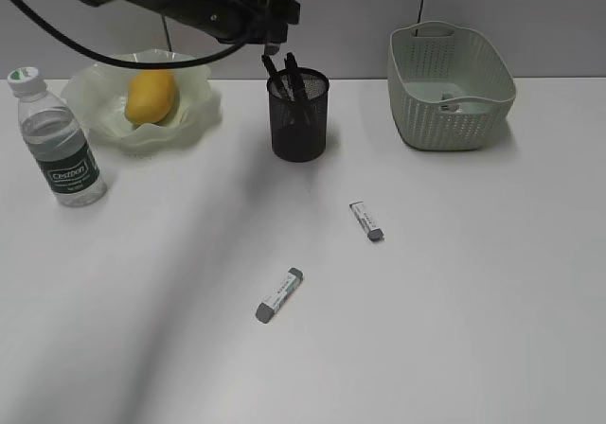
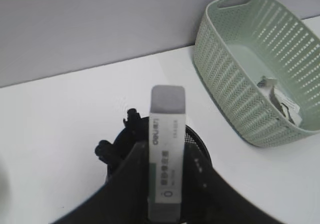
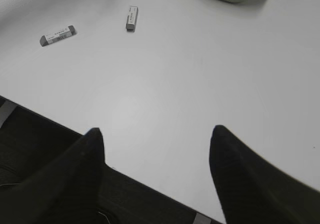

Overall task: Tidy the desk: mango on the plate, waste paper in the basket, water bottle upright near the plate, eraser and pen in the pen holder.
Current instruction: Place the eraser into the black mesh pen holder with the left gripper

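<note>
Above the black wire-mesh pen holder [image 2: 155, 159], at the lower centre of the left wrist frame, we see our left gripper [image 2: 165, 184] clamped on a white, grey-tipped rectangular eraser [image 2: 166, 149], its long axis pointing up-frame, directly over the cup's mouth. Our right gripper [image 3: 155, 154] stands apart, empty.

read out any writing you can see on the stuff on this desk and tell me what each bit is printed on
"Cestbon": white lettering on the dark green label of the water bottle; the smaller line under it is too small to read.
"deli": on the sleeve of the eraser held in the left hand over the pen holder; the characters beside and below it are too blurred to read.
Two erasers lying on the desk: sleeve print too small to read.
</note>
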Available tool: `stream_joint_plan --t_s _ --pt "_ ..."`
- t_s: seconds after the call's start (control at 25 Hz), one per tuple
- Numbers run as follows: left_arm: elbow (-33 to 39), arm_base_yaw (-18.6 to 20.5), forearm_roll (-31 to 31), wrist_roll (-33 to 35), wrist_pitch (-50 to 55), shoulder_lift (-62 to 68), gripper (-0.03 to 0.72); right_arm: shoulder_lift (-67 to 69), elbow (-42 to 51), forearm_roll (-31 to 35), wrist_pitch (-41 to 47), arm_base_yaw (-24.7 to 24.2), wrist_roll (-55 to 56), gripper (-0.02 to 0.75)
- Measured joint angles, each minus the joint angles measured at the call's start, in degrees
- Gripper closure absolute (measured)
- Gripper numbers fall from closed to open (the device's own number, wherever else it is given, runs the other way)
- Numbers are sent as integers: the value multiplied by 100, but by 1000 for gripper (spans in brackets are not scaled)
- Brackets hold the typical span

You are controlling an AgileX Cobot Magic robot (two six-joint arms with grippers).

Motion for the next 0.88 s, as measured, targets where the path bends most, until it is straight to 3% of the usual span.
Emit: stream_joint_plan --t_s 0.24,0.6,0.88 --pt "-178 -49 -437 0 -136 489 531 0 0 0 -11 0 0 217" --pt "-209 -151 -469 0 -349 752 519 0 0 0 -116 0 0 218" --pt "-226 -151 -469 0 -443 764 374 0 0 -14 -137 0 0 218"
